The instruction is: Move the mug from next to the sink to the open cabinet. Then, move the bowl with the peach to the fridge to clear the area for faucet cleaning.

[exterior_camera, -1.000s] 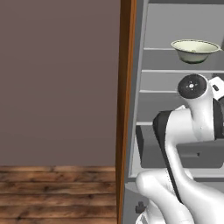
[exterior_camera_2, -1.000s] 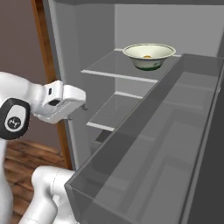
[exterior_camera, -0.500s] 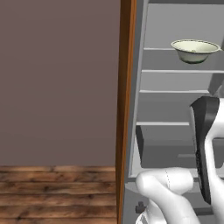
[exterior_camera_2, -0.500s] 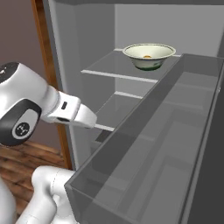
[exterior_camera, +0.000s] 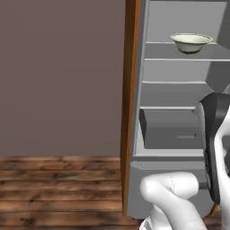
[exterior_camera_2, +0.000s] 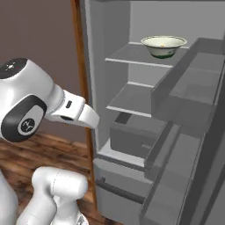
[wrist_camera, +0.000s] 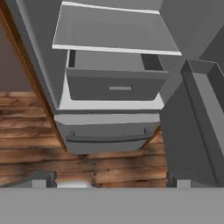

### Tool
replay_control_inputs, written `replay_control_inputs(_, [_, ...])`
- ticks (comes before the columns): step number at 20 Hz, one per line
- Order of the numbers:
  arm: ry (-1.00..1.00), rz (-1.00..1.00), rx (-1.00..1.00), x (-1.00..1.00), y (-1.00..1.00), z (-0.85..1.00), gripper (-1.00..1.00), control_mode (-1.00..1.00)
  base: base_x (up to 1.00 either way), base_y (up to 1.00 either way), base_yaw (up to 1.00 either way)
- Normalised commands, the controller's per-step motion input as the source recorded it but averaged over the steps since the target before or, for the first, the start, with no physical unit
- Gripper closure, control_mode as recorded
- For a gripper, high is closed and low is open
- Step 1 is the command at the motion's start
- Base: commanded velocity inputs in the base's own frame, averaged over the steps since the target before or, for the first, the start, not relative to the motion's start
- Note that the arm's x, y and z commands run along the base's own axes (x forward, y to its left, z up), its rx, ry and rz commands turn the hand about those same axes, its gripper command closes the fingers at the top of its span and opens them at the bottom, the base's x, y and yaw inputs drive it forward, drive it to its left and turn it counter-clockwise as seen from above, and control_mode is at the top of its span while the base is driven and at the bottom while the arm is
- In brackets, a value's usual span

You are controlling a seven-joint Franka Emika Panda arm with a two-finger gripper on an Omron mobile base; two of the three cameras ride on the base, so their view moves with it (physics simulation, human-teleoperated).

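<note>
The pale cream-green bowl (exterior_camera: pixel 191 42) (exterior_camera_2: pixel 163 45) rests on the top shelf of the open fridge (exterior_camera: pixel 179 96) (exterior_camera_2: pixel 132 99) (wrist_camera: pixel 113 30). I can make out a bit of the peach inside it. My gripper (wrist_camera: pixel 109 181) is open with nothing between its fingers. It is outside the fridge, well below the bowl, and looks at the lower shelf and the grey drawer (wrist_camera: pixel 116 83). The white forearm (exterior_camera_2: pixel 74 112) reaches toward the fridge's left edge. The mug, sink, open cabinet and faucet are out of view.
The fridge's brown wood side edge (exterior_camera: pixel 130 112) stands at its left. The open fridge door with its grey bins (exterior_camera_2: pixel 189 88) (wrist_camera: pixel 205 100) juts out on the right. Wooden floor (exterior_camera: pixel 58 188) and a plain brown wall lie to the left.
The arm has changed its pose, with the gripper still below the bowl. The bowl stays on its shelf. Both base views have shifted a little, so the base has moved.
</note>
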Motion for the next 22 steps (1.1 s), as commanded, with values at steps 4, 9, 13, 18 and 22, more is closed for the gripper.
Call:
replay_control_inputs(4, [0.00,0.00,0.00,0.00,0.00,0.00,-1.00,1.00,-1.00,0.57,-0.12])
replay_control_inputs(9, [0.00,0.00,0.00,0.00,0.00,0.00,-1.00,1.00,-1.00,0.69,-0.34])
replay_control_inputs(13, [0.00,0.00,0.00,0.00,0.00,0.00,-1.00,1.00,-1.00,0.97,-0.41])
replay_control_inputs(18, [0.00,0.00,0.00,0.00,0.00,0.00,-1.00,1.00,-0.87,0.55,-0.56])
replay_control_inputs(22, [0.00,0.00,0.00,0.00,0.00,0.00,-1.00,1.00,-0.76,0.02,-0.79])
